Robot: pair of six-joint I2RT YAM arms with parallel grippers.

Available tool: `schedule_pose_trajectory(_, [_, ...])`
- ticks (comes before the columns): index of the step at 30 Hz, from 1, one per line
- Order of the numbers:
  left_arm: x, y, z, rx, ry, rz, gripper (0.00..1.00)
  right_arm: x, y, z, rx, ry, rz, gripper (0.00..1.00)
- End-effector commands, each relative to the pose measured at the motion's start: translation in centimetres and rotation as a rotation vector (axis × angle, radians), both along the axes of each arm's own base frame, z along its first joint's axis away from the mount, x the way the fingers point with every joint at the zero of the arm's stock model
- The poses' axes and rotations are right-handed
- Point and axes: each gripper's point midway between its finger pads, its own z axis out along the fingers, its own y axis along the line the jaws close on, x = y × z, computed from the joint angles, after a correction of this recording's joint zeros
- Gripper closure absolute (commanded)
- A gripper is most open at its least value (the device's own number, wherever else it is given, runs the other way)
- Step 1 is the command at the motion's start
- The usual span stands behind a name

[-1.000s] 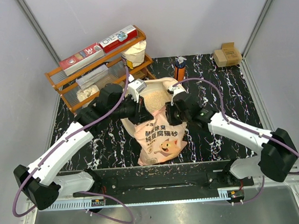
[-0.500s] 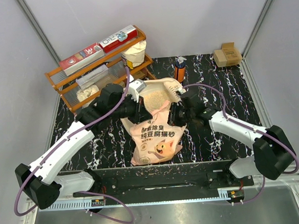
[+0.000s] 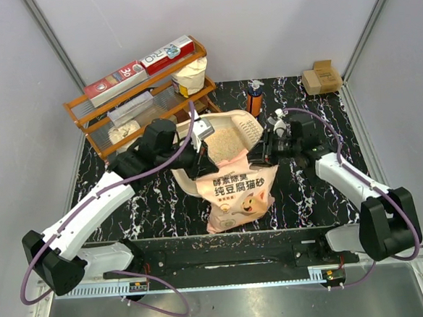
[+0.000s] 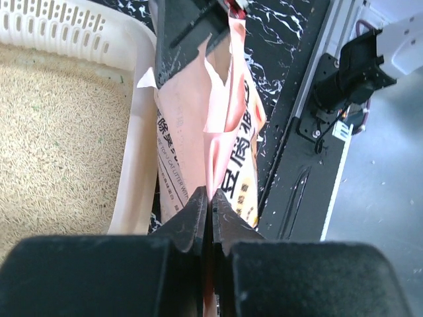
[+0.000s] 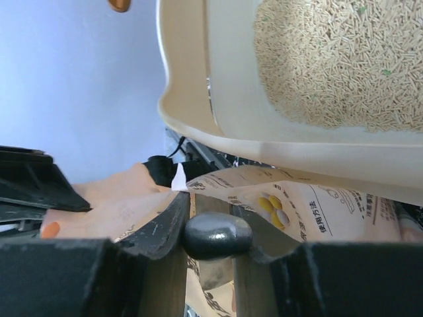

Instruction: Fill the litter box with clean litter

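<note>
Litter box (image 3: 246,126) is sitting mid-worktop (image 3: 325,125), turned at an angle, with clean litter (image 3: 223,140) lying inside it and its near end hiding behind the peach-orange bag (image 3: 237,193). From above, the bag is hanging between the two arms, its top edge stretching from the left claw (image 3: 200,158) to the right claw (image 3: 267,153). The left arm is also crossing the box's left corner. The left wrist view is adding what the overhead one cannot: the left claw's fingers are pressing flat together on a fold of the bag (no gap showing), with the box's rim just beside it and a slotted section (image 4: 59,30) at the far end. The right wrist view is looking down into the box, which is filling the upper right of the frame. Below it the right claw is gripping a shiny grey object between partly closed fingers, at the bag. Farther back, an orange wooden rack (image 3: 142,98) is standing at the left, an orange bottle (image 3: 255,101) just behind the box, and a cardboard box (image 3: 320,77) at the far right corner.
</note>
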Motion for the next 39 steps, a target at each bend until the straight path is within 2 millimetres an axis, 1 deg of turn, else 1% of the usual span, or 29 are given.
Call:
schedule_pose_trajectory(1, [-2.4, 1.0, 4.0, -0.047, -0.121, -0.126, 1.00, 1.9, -3.4, 1.4, 0.107, 0.081, -0.064, 1.00])
schedule_pose_trajectory(4, [-2.4, 1.0, 3.9, -0.035, -0.148, -0.149, 1.00, 2.5, -4.6, 2.2, 0.137, 0.080, -0.074, 1.00])
schedule_pose_trajectory(5, [-2.3, 1.0, 3.8, -0.031, -0.151, -0.150, 1.00, 2.5, -4.8, 2.6, 0.146, 0.076, -0.068, 1.00])
schedule_pose_trajectory(6, [-2.3, 1.1, 3.7, -0.026, -0.151, -0.149, 1.00, 3.0, -5.3, 3.3, 0.144, 0.047, -0.077, 1.00])
schedule_pose_trajectory(7, [-2.2, 1.1, 3.7, -0.025, -0.156, -0.146, 1.00, 2.9, -5.6, 3.3, 0.115, 0.031, -0.071, 1.00])
schedule_pose_trajectory(8, [-2.0, 1.1, 3.7, -0.022, -0.158, -0.142, 1.00, 3.1, -5.8, 3.6, 0.080, -0.002, -0.085, 1.00])
schedule_pose_trajectory(9, [-2.1, 1.0, 4.1, -0.032, -0.161, -0.145, 1.00, 3.1, -6.0, 4.4, 0.057, -0.021, -0.084, 1.00])
schedule_pose_trajectory(11, [-2.1, 0.7, 4.4, -0.043, -0.154, -0.154, 1.00, 3.2, -6.5, 4.9, 0.000, -0.089, -0.091, 1.00])
schedule_pose_trajectory(12, [-2.2, 0.5, 5.0, -0.057, -0.160, -0.164, 1.00, 3.1, -6.8, 5.2, -0.038, -0.088, -0.102, 1.00])
schedule_pose_trajectory(14, [-2.2, 0.3, 5.3, -0.065, -0.158, -0.169, 1.00, 3.4, -7.6, 5.2, -0.106, -0.141, -0.138, 1.00])
schedule_pose_trajectory(15, [-2.4, 0.1, 5.9, -0.080, -0.162, -0.183, 1.00, 3.6, -8.1, 5.3, -0.146, -0.157, -0.160, 1.00])
schedule_pose_trajectory(16, [-2.4, 0.0, 6.1, -0.086, -0.157, -0.188, 1.00, 3.5, -8.5, 4.9, -0.169, -0.142, -0.179, 1.00])
schedule_pose_trajectory(19, [-2.5, -0.4, 6.6, -0.111, -0.133, -0.195, 1.00, 3.5, -8.8, 5.0, -0.176, -0.125, -0.218, 1.00])
schedule_pose_trajectory(21, [-2.8, -0.9, 6.8, -0.135, -0.112, -0.214, 1.00, 3.7, -10.0, 4.5, -0.241, -0.121, -0.300, 1.00])
schedule_pose_trajectory(23, [-2.8, -1.4, 6.8, -0.147, -0.083, -0.224, 1.00, 3.4, -10.2, 4.3, -0.254, -0.125, -0.305, 1.00])
schedule_pose_trajectory(24, [-3.1, -1.6, 7.0, -0.163, -0.066, -0.234, 1.00, 3.0, -10.4, 3.9, -0.273, -0.101, -0.309, 1.00])
schedule_pose_trajectory(25, [-3.2, -1.8, 7.0, -0.168, -0.052, -0.236, 1.00, 3.1, -11.0, 3.8, -0.299, -0.105, -0.332, 1.00])
schedule_pose_trajectory(26, [-3.2, -2.2, 6.8, -0.168, -0.039, -0.243, 1.00, 2.9, -11.0, 4.2, -0.298, -0.123, -0.335, 1.00])
schedule_pose_trajectory(28, [-3.4, -2.7, 7.1, -0.189, -0.032, -0.252, 1.00, 2.7, -11.1, 4.2, -0.318, -0.126, -0.344, 1.00])
schedule_pose_trajectory(29, [-3.4, -3.2, 7.0, -0.192, -0.024, -0.260, 1.00, 2.5, -10.8, 4.6, -0.320, -0.145, -0.334, 1.00])
schedule_pose_trajectory(30, [-3.4, -3.5, 7.3, -0.204, -0.030, -0.267, 1.00, 2.4, -10.2, 5.1, -0.312, -0.170, -0.310, 1.00])
schedule_pose_trajectory(32, [-3.6, -4.2, 7.7, -0.221, -0.023, -0.282, 1.00, 2.4, -10.0, 5.6, -0.319, -0.193, -0.311, 1.00])
schedule_pose_trajectory(33, [-3.7, -4.4, 7.8, -0.224, -0.019, -0.290, 1.00, 2.5, -9.8, 5.7, -0.325, -0.208, -0.313, 1.00])
schedule_pose_trajectory(34, [-3.7, -4.7, 7.7, -0.222, -0.014, -0.295, 1.00, 2.3, -9.2, 5.8, -0.331, -0.228, -0.291, 1.00])
schedule_pose_trajectory(35, [-3.6, -4.9, 8.0, -0.227, -0.023, -0.296, 1.00, 2.2, -9.0, 5.8, -0.326, -0.235, -0.283, 1.00])
schedule_pose_trajectory(37, [-3.5, -5.1, 8.1, -0.225, -0.030, -0.294, 1.00, 2.2, -9.0, 5.8, -0.321, -0.221, -0.291, 1.00])
schedule_pose_trajectory(38, [-3.2, -5.2, 8.3, -0.225, -0.035, -0.285, 1.00, 2.3, -9.1, 6.2, -0.322, -0.228, -0.301, 1.00])
schedule_pose_trajectory(39, [-3.1, -5.2, 8.3, -0.225, -0.040, -0.282, 1.00, 2.3, -9.3, 6.3, -0.334, -0.225, -0.308, 1.00])
